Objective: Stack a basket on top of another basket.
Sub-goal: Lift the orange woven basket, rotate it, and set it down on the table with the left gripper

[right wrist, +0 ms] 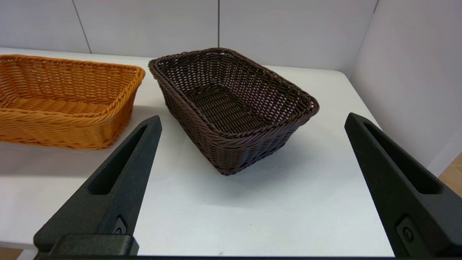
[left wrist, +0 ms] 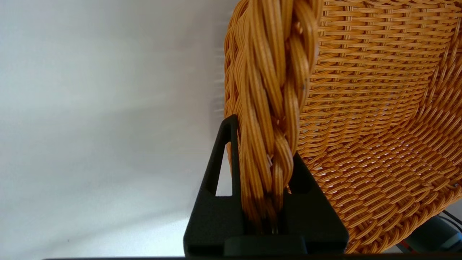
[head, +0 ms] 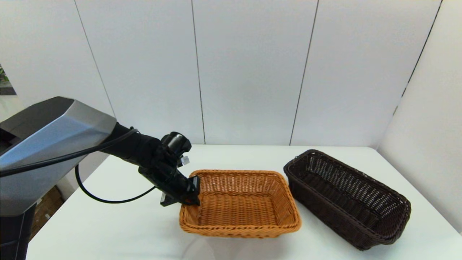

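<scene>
Left tool (head: 191,195): fingers pressed onto the braided rim of the orange-tan basket (head: 241,204), at the basket's left short end. In the left wrist view the rim braid (left wrist: 270,108) runs straight down between the two black fingers (left wrist: 223,173), one finger outside the wall and one inside the basket. The left arm reaches in from the robot's left, with a black cable (head: 108,198) looping below it above the desk.

Orange-tan basket: the head view shows it near the middle of the white desk (head: 108,224), open side up, nothing inside. Whether the gripped end is lifted clear of the desk cannot be told.

Right tool (right wrist: 252,187): fingers spread wide, holding nothing. It is out of the head view. Its wrist view looks across bare desk toward both baskets, and the tool is well apart from each.

Dark brown basket (head: 348,198): on the desk to the robot's right of the orange-tan basket, open side up, nothing in it. It is turned at an angle to the orange-tan one; its nearest corner is just beside the orange-tan basket's far right corner, with a narrow strip of desk between them. The two baskets are side by side, not stacked.

Behind the desk: white wall panels (head: 252,72) with dark seams.
</scene>
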You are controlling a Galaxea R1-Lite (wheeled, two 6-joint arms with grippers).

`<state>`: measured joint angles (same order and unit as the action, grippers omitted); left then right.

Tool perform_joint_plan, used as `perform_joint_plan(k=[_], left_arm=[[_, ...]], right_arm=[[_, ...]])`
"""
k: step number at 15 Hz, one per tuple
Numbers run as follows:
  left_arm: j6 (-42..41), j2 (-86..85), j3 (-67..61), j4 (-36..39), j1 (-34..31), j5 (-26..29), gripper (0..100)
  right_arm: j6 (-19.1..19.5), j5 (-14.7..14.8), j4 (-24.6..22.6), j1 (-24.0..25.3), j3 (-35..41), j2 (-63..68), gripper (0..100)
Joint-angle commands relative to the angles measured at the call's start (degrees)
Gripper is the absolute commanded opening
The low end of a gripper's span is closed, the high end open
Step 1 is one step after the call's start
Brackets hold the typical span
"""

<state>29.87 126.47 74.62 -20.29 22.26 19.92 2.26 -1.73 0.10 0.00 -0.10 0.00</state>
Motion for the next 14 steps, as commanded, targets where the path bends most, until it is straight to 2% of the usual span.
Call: perform_joint_plan(k=[1, 14], left_arm=[[0.19, 1.15, 0.09, 0.16, -0.02, 0.12, 0], [0.02, 2.03, 0.09, 0.16, 0.06, 0.12, 0]], right_arm=[[0.03, -0.03, -0.01, 0.0, 0.01, 0.0, 100], [0.03, -0.03, -0.01, 0.0, 0.01, 0.0, 100]])
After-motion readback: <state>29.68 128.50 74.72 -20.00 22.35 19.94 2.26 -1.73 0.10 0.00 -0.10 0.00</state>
